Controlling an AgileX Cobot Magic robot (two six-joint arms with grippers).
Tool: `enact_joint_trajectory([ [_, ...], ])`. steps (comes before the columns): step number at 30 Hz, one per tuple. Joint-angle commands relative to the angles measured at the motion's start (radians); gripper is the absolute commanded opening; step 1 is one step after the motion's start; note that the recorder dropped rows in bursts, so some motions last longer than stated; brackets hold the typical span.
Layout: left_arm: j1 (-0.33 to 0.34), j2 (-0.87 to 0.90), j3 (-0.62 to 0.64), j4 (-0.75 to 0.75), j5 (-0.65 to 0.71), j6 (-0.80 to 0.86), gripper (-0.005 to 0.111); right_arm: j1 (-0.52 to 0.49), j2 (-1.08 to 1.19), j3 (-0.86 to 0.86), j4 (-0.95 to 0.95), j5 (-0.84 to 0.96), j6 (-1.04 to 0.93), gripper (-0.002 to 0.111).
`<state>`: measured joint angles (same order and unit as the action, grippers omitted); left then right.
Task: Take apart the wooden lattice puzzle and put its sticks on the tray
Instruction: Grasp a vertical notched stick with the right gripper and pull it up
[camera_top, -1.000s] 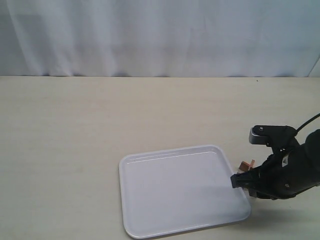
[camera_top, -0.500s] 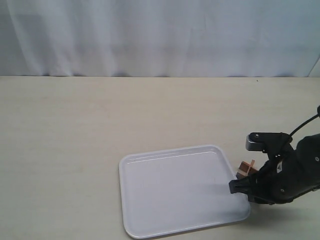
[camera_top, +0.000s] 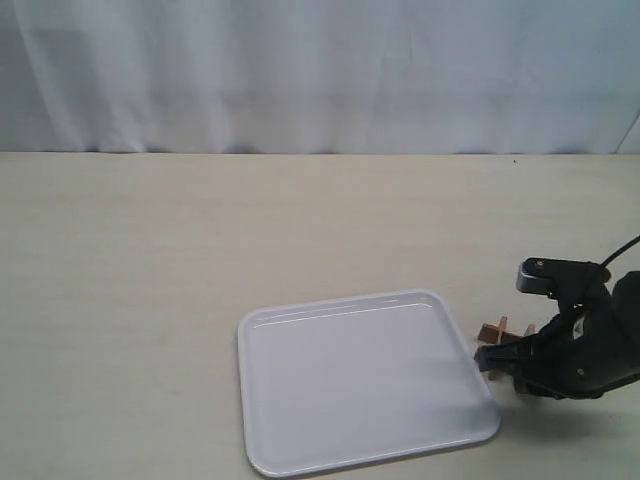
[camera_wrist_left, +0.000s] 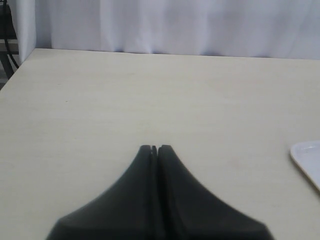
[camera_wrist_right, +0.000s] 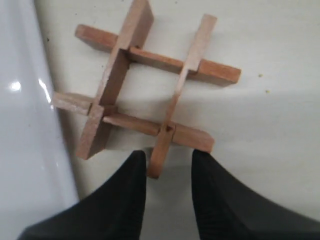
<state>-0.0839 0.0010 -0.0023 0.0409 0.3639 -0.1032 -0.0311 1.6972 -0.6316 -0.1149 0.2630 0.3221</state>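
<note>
The wooden lattice puzzle (camera_wrist_right: 142, 95) lies assembled on the table, its four sticks crossed two by two, right beside the white tray's rim (camera_wrist_right: 47, 95). In the exterior view the puzzle (camera_top: 497, 330) peeks out just past the tray's (camera_top: 340, 303) right edge. My right gripper (camera_wrist_right: 169, 156) is open at the puzzle's near side, and the end of one stick (camera_wrist_right: 159, 160) pokes between its fingertips, close to one finger with a gap to the other. My left gripper (camera_wrist_left: 154, 148) is shut on nothing over bare table, far from the puzzle. The tray holds nothing.
A white curtain (camera_top: 320, 70) hangs behind the table's far edge. A corner of the tray (camera_wrist_left: 307, 156) shows in the left wrist view. The right arm's black body (camera_top: 585, 340) sits at the table's right side, near the front edge.
The right arm has shifted to the right, off the tray's edge, and slightly more of the puzzle shows beside it. The jaws' gap looks the same.
</note>
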Motion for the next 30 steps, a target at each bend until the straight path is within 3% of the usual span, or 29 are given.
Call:
enact_joint_trajectory([
  [1,0.001,-0.001,0.002,0.000,-0.003,0.001,0.000,-0.016,0.001,0.002,-0.012,-0.026,0.006,0.030],
  [12,0.001,-0.001,0.002,0.000,-0.003,0.001,0.000,-0.016,0.001,0.002,-0.036,-0.039,0.004,0.030],
  [20,0.001,-0.001,0.002,0.000,-0.003,0.001,0.000,-0.016,0.001,0.002,-0.055,-0.027,0.004,0.008],
  [30,0.001,-0.001,0.002,0.000,-0.003,0.001,0.000,-0.016,0.001,0.002,-0.085,-0.049,0.004,0.007],
])
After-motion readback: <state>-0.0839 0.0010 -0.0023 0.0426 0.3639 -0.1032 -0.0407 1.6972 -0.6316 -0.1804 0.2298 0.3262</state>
